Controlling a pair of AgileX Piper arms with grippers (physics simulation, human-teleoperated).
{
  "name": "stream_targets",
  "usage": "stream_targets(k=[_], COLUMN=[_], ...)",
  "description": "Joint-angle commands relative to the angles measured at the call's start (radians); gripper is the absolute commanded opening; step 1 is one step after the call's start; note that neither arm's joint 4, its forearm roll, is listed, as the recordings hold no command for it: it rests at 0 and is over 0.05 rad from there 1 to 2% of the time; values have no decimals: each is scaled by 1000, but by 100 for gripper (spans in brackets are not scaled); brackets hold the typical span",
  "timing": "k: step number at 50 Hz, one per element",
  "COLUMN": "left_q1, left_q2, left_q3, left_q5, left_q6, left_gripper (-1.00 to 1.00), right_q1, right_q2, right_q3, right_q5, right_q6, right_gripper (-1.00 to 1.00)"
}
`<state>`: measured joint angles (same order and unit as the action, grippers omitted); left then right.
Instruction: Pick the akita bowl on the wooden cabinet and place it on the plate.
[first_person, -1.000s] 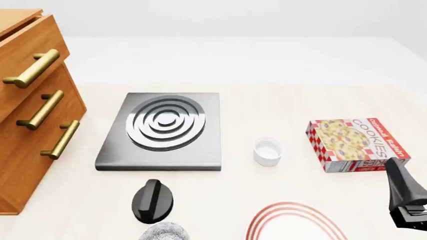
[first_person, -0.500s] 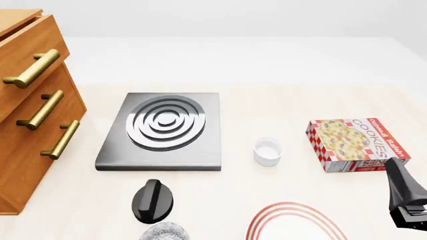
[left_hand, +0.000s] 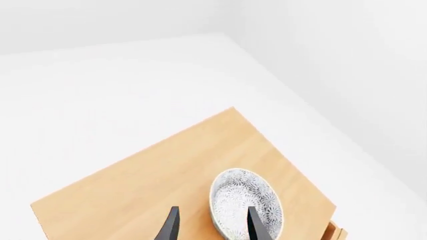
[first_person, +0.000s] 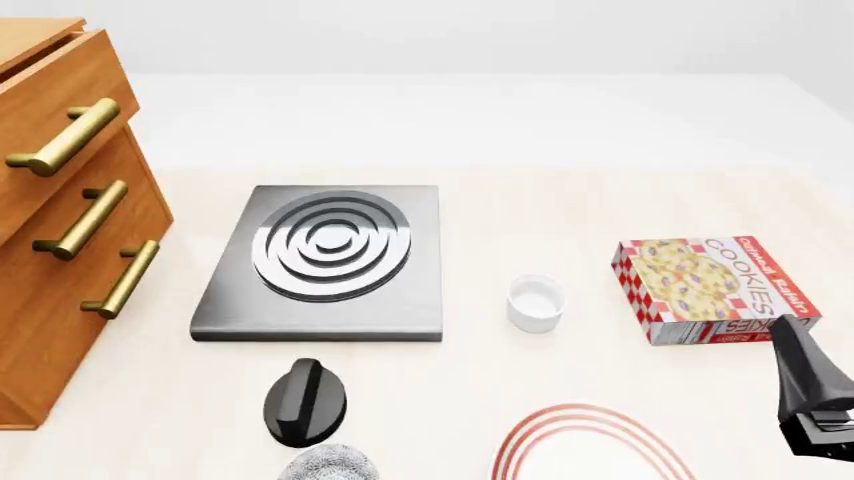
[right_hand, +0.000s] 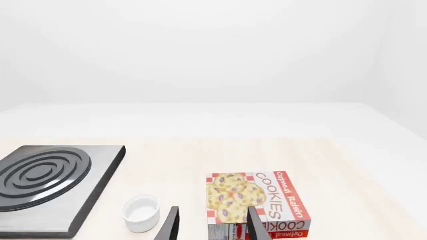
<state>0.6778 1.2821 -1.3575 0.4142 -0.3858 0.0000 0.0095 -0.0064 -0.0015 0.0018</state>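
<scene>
Akita bowl (left_hand: 245, 206) empty, on wooden cabinet (left_hand: 153, 185); left claw (left_hand: 212, 227) released above; right claw (right_hand: 212, 226) released.

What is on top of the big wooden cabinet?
On the wooden cabinet sits one akita bowl, seen from the left wrist view, with the left pincer open above it. The pincer fingers hide part of the bowl, and nothing shows inside it.

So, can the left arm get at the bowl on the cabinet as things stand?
Probably yes: the left gripper is open above the cabinet top, one finger already over the bowl, nothing between.
</scene>
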Motion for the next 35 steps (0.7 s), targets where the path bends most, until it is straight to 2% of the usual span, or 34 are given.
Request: stream_targets(k=[1,35], left_q1=[-15,-58], left_q2=[36,87], left_q3=[1,32], left_q5=[-15,-10], left_q6=[0,-18], left_gripper=[100,100], right_q1=[0,0], right_q2=[0,0], right_q3=[0,0], right_q5=[0,0], right_q6=[0,0], right_gripper=[100,100])
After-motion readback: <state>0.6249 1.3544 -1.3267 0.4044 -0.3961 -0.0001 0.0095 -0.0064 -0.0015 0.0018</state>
